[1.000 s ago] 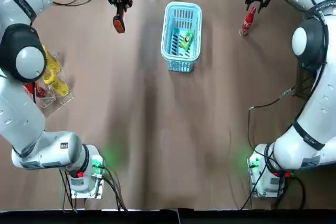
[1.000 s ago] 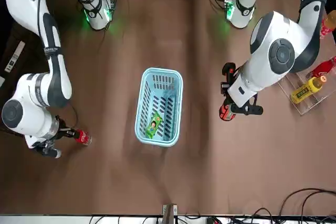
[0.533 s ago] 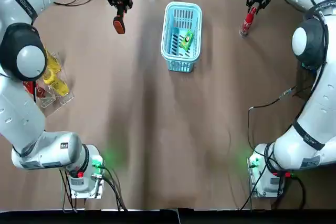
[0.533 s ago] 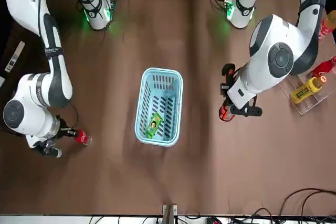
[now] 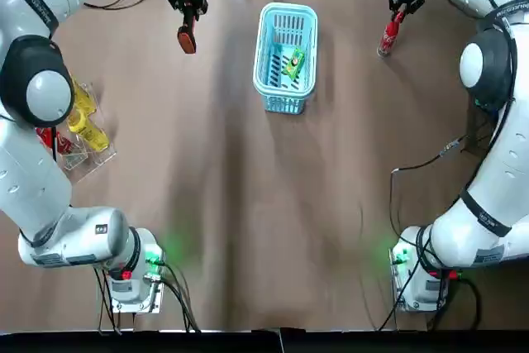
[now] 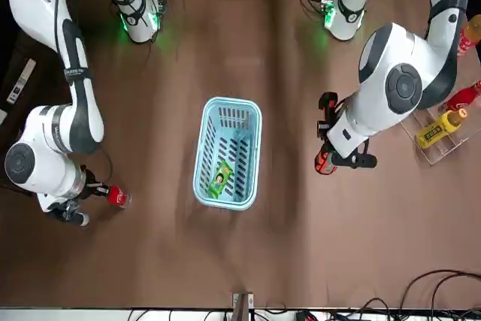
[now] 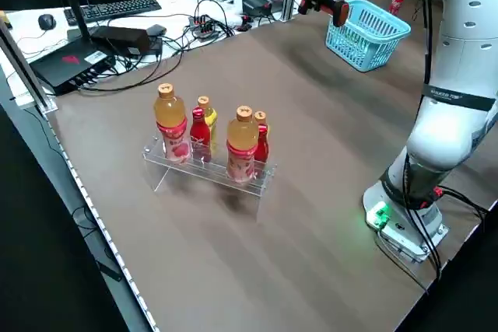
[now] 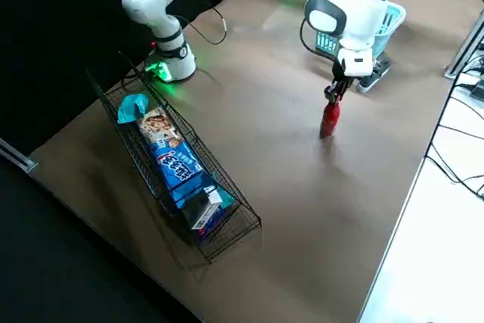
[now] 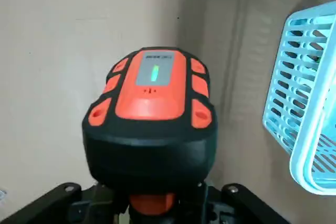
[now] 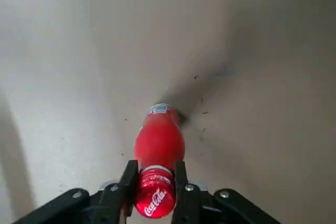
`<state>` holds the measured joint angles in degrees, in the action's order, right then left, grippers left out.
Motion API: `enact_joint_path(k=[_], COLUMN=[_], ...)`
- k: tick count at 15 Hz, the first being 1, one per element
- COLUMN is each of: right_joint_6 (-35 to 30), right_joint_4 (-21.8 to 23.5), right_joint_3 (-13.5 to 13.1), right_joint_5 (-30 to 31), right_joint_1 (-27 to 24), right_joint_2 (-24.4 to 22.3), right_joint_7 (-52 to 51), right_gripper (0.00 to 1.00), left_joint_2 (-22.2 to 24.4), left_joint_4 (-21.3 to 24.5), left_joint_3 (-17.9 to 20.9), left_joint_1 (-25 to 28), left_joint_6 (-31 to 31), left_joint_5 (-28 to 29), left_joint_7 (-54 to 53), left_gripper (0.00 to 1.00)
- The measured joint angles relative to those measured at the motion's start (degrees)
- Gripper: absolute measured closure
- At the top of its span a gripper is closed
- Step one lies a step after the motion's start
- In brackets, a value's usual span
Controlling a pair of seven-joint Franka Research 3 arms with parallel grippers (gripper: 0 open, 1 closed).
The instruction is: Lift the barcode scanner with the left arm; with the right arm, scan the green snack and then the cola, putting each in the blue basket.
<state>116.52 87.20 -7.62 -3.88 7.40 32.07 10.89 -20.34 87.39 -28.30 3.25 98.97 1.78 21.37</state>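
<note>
Top view: left hand (image 5: 188, 6) at 11 o'clock of the desk (image 5: 248, 204), closed on the handle of the barcode scanner (image 5: 188, 39), which hangs off the desk surface, orange head pointing to 6 o'clock. Blue basket (image 5: 263, 49) sits at 12 o'clock, well apart from the scanner, at its 3 o'clock side. Green snack (image 5: 293, 63) lies inside the basket, near the middle. Cola (image 5: 387, 37) is at 1 o'clock of the desk, at 3 o'clock from the basket, well apart from it. Right hand (image 5: 402, 6) is at the bottle's top, gripping it. Right wrist view: fingers (image 10: 128, 181) press both sides of the cola (image 10: 157, 145) just under its cap, no gap showing. Right side view: cola (image 8: 330, 120) stands upright with its base on the desk, right hand (image 8: 336, 90) straight above it. Left wrist view: barcode scanner (image 9: 149, 114) fills the frame, a green light lit on its orange top, blue basket (image 9: 302, 108) beside it, not touching. Front view: green snack (image 6: 219, 180) in the basket end away from the arms' bases. Clear rack of bottles (image 5: 78, 126) at 9 o'clock of the desk. Wire basket of snack packs (image 8: 181, 175) shows in the right side view at the desk's edge, well apart from the cola.
</note>
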Motion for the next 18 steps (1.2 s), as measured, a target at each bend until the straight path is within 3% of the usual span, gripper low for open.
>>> enact_joint_path(k=[4,8,10,13,18], right_joint_6=[-2.8,-9.9,-14.0,-19.3,-22.5], right_joint_4=[-0.5,-2.0,-3.0,-5.6,-10.0], right_joint_3=[1.8,7.8,10.9,12.9,18.2], right_joint_5=[0.0,-0.1,-1.1,-6.8,-9.0], right_joint_1=[0.2,0.7,0.8,1.2,2.5], right_joint_2=[-0.6,-5.2,-8.4,-12.6,-14.0], right_joint_7=[-2.0,-3.6,-4.5,-7.0,-7.3], right_gripper=[0.68,0.68,0.68,0.68,0.68], left_joint_2=[-0.1,-0.1,-0.1,0.0,0.0], left_joint_4=[0.0,-0.2,-0.4,-0.6,-0.7], left_joint_3=[0.0,0.0,0.0,-0.1,-1.0], left_joint_1=[0.1,0.2,0.8,2.4,2.6], left_joint_6=[0.0,0.0,0.0,0.0,-0.1], left_joint_5=[0.0,-2.6,-5.9,-13.2,-23.2], left_joint_7=[0.0,0.2,0.8,0.7,0.5], left_gripper=[0.64,0.64,0.64,0.64,0.64])
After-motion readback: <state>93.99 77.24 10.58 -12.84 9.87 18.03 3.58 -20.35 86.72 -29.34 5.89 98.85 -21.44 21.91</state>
